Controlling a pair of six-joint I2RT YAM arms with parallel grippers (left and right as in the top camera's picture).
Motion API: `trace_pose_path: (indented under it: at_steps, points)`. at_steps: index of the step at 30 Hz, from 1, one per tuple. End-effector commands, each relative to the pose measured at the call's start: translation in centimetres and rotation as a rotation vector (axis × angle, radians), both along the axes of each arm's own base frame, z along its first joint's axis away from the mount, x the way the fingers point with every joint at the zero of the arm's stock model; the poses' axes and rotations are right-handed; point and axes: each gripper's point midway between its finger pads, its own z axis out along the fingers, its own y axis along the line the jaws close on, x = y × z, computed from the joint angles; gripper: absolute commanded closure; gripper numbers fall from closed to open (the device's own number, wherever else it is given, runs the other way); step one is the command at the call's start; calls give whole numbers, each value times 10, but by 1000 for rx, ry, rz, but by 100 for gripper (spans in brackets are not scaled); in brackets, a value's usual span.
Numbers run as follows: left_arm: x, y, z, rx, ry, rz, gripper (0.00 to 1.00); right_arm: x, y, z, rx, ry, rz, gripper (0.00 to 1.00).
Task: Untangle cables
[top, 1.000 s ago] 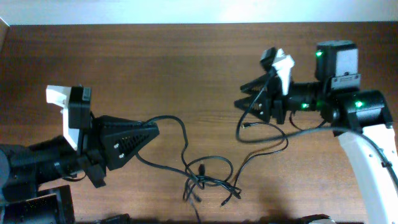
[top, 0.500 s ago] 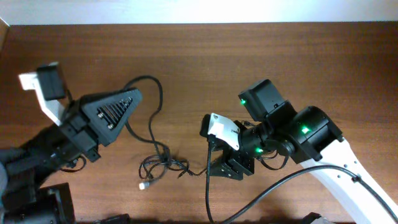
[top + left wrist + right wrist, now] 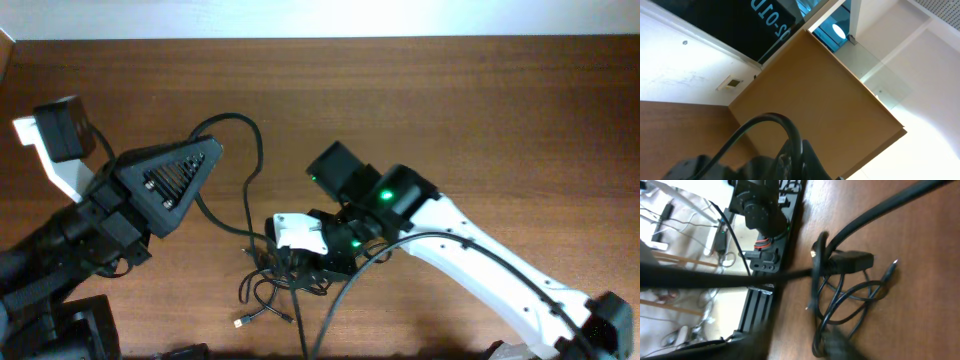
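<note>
Overhead: two arms work over one wooden table [image 3: 470,110]. The left gripper [image 3: 214,149], a black wedge pointing right, is raised at the left, and its tips are pinched on one strand of the cables [image 3: 270,287]. That strand arches up and right from the tips, then curves down the middle of the table into one loose knot near the front edge. A second strand runs from under the wedge down to the same knot. How many cords make up the knot cannot be counted. One pale-tipped plug [image 3: 240,322] hangs free just left of and below it. The right gripper [image 3: 292,262] reaches in from the lower right and sits right over the knot. Its own body hides its jaws, which are partly open.

Left wrist: one black cord [image 3: 771,118] rises in an arch and drops in between the dark fingers [image 3: 807,160] at the bottom edge, which are closed on it. Behind are a tan panel [image 3: 815,100] and a white wall.

Right wrist: the knot shows as several overlapping loops [image 3: 840,300] hanging above the wood. Two ends are visible, one blocky plug and one thin tip [image 3: 892,266]. One thick wire [image 3: 885,207] crosses above them. The fingers are blurred.
</note>
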Motion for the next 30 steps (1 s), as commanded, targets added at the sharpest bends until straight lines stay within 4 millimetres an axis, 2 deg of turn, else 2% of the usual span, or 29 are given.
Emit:
trace_pose_path:
  at_steps: [1, 2, 3, 6, 7, 8, 9, 10, 12, 13, 14, 16, 17, 18, 20, 21, 22, 24, 26, 28, 30]
  points:
    - [-4, 0, 7, -5, -17, 6, 95, -3, 5, -14, -23, 42, 18, 87]
    - [-4, 0, 7, -6, -17, 6, 95, -2, 6, -16, -25, 44, 18, 83]
    - [-4, -1, 7, -3, -17, 2, 95, -2, 6, -15, -22, 40, 18, 96]
    - [-6, -2, 6, 3, -15, -8, 95, 11, 1, -24, -73, -30, -9, 96]
    - [-8, -4, 4, 12, -13, -24, 96, 36, -5, -30, -123, -90, -103, 96]
    - [-9, -5, 3, 24, -20, -31, 95, 56, -6, -23, -101, -93, -192, 96]
    - [-9, -5, 3, 30, -29, -28, 95, 75, -7, -12, -67, -91, -279, 96]
    - [-9, -5, 3, 34, -35, -27, 95, 104, -12, 8, -15, -86, -419, 96]
    - [-12, -7, 1, 47, -33, -50, 95, 166, -46, 63, 113, -59, -740, 96]
    - [-13, -8, 0, 53, -35, -57, 95, 178, -60, 77, 142, -50, -815, 96]
    - [-14, -9, -1, 68, -51, -58, 95, 197, -91, 105, 199, -39, -957, 96]
    - [-16, -10, -2, 76, -47, -74, 95, 209, -136, 137, 263, -69, -1093, 96]
    - [-17, -11, -3, 79, -46, -79, 95, 214, -167, 152, 293, -111, -1168, 96]
    - [-17, -11, -3, 81, -47, -81, 95, 217, -213, 171, 332, -133, -1310, 96]
    - [-19, -12, -4, 92, -51, -93, 96, 212, -321, 198, 387, -205, -1628, 96]
    - [-19, -12, -5, 103, -67, -91, 96, 205, -365, 204, 403, -230, -1764, 96]
    - [-19, -12, -5, 108, -73, -91, 96, 196, -406, 207, 421, -234, -1902, 96]
    - [-19, -12, -5, 108, -73, -91, 96, 175, -465, 207, 434, -240, -2099, 96]
    - [-19, -13, -5, 135, -116, -84, 95, 164, -507, 197, 405, -240, -2225, 96]
    - [-20, -13, -5, 146, -131, -84, 95, 163, -522, 183, 355, -219, -2289, 96]
    - [-9, -3, -5, 195, -207, -6, 94, 159, -536, 167, 276, -201, -2358, 96]
